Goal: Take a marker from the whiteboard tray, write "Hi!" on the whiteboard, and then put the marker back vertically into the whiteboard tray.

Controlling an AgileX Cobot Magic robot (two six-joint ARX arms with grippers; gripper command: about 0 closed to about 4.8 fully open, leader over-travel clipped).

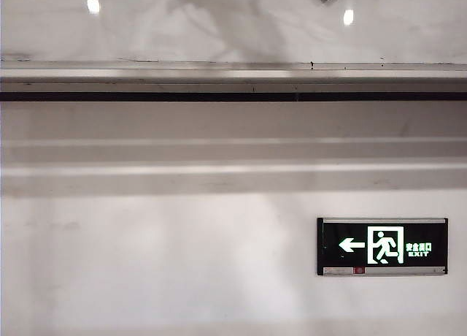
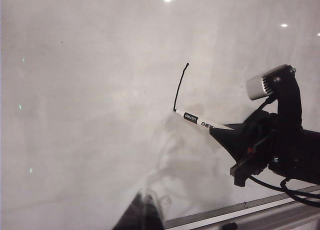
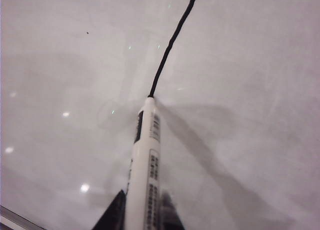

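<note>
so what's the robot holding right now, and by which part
The right gripper holds the marker by its rear barrel, tip on the whiteboard. Left gripper holds nothing visible.

The right arm (image 2: pixel 280 150) is matte black and blocky, with a silver-grey camera housing (image 2: pixel 265 82) on a black bracket above it. Black cables (image 2: pixel 280 186) loop beneath, and a small red mark (image 2: pixel 249 150) shows near its dark, pointed right gripper (image 2: pixel 222 132).

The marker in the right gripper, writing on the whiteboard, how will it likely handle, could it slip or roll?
The marker looks rigid: straight from the right gripper to its tip on the whiteboard. Slim, so probably light. Its smooth round barrel may slip under writing pressure, and would likely roll if laid flat.
</note>
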